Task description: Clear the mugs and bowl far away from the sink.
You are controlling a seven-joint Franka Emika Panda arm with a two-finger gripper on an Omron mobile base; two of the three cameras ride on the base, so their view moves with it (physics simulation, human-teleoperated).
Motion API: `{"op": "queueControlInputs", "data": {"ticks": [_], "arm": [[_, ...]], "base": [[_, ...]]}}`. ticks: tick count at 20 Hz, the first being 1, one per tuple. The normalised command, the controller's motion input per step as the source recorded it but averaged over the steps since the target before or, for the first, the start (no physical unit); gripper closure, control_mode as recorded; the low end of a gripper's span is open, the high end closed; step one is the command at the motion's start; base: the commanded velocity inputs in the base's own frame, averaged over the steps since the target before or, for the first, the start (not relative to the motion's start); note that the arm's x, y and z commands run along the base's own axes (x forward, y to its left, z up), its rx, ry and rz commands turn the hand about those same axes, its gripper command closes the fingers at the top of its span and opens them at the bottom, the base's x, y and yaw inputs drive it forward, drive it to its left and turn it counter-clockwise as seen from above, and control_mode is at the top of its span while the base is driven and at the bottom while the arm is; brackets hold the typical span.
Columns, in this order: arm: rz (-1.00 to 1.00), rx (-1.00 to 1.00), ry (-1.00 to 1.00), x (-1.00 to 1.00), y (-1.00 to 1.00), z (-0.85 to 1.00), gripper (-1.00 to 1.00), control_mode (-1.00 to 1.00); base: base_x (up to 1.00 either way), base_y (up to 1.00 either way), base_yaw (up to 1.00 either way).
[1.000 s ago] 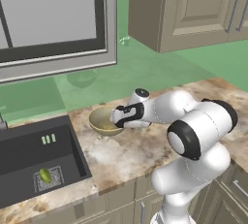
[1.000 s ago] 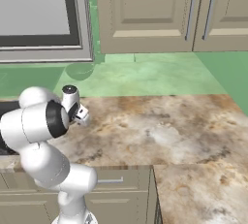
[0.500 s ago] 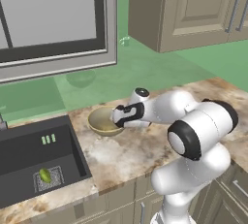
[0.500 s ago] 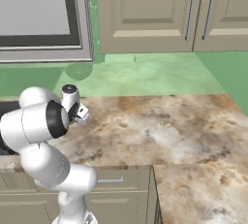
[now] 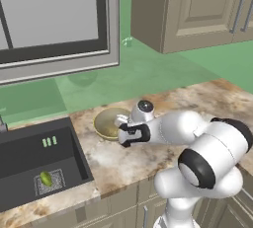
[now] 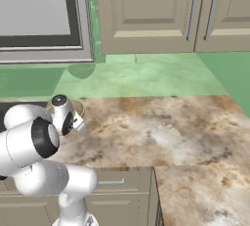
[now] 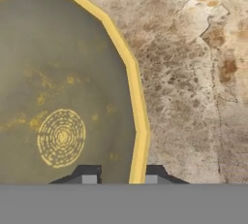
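Marbled brown counter (image 5: 123, 160) runs under our arm, with cabinet fronts (image 6: 112, 191) below its near edge. We see our gripper (image 7: 117, 172) low at the bowl (image 5: 109, 122), one fingertip (image 7: 87, 173) inside it and the other outside, the yellow rim standing between them; the jaws are still open around that rim. From the left base view the bowl sits on the counter just to the right of the sink (image 5: 34, 165), close to the green back wall (image 5: 148, 69), with our white hand reaching over its right edge. From the hand view its olive inside carries a pale ring pattern near the bottom. Down in the dark sink basin, on a grey rack insert (image 5: 49, 180), lies a small green thing (image 5: 46, 178); we cannot tell what it is. In the right base view the bowl peeks out behind our wrist at the left end of the counter. Farther back, a grey-framed window (image 5: 49, 19) hangs above the sink, and beige wall cupboards (image 6: 161, 12) with long handles fill the upper right
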Motion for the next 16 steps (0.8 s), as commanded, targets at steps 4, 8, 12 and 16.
{"op": "queueControlInputs", "data": {"ticks": [4,8,12,16], "arm": [[-0.09,0.15,-0.01,-0.04,-0.18,0.59,1.00,-1.00],[-0.09,0.18,0.11,-0.13,-0.29,0.82,1.00,-1.00],[-0.08,0.19,0.19,-0.39,-0.51,0.90,1.00,-1.00],[-0.01,0.07,0.26,-0.33,-0.49,0.70,1.00,-1.00]], "base": [[0.00,0.00,0.00],[0.00,0.00,0.00],[0.00,0.00,0.00],[0.00,0.00,0.00]]}}
